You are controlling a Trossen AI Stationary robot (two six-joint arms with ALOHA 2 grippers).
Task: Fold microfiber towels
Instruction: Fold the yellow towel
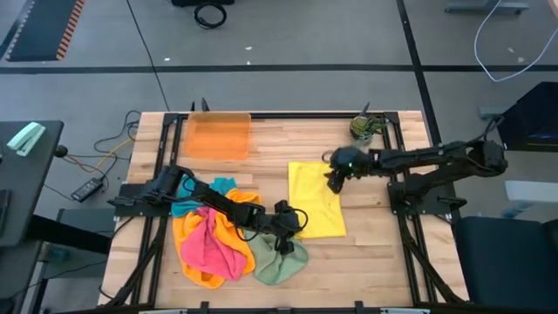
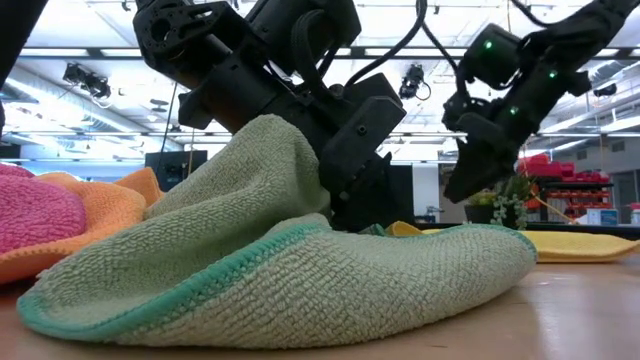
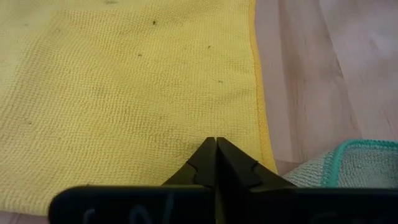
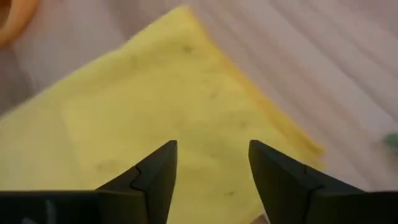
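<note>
A folded yellow microfiber towel (image 1: 316,201) lies flat on the wooden table (image 1: 375,262). My left gripper (image 1: 289,228) is shut, with its tips (image 3: 216,144) on the towel near its near-left corner. My right gripper (image 1: 335,180) hovers open above the towel's far part (image 4: 186,106), with nothing between its fingers. A sage green towel (image 1: 279,260) lies crumpled just near of my left gripper and hides it in the low view (image 2: 300,270). Pink (image 1: 209,246), orange (image 1: 187,228) and teal (image 1: 223,186) towels are heaped to its left. My left gripper has its shut fingertips (image 3: 219,155) on the yellow towel's top surface (image 3: 211,127), close to the hemmed near edge (image 3: 260,106). The fingers slant down from the table's left. The towel lies flat under them. No cloth is caught between them.
A translucent orange tray (image 1: 218,136) stands at the far left of the table. A small plant (image 1: 364,128) sits at the far right corner. Bare wood shows right of the yellow towel and along the near edge.
</note>
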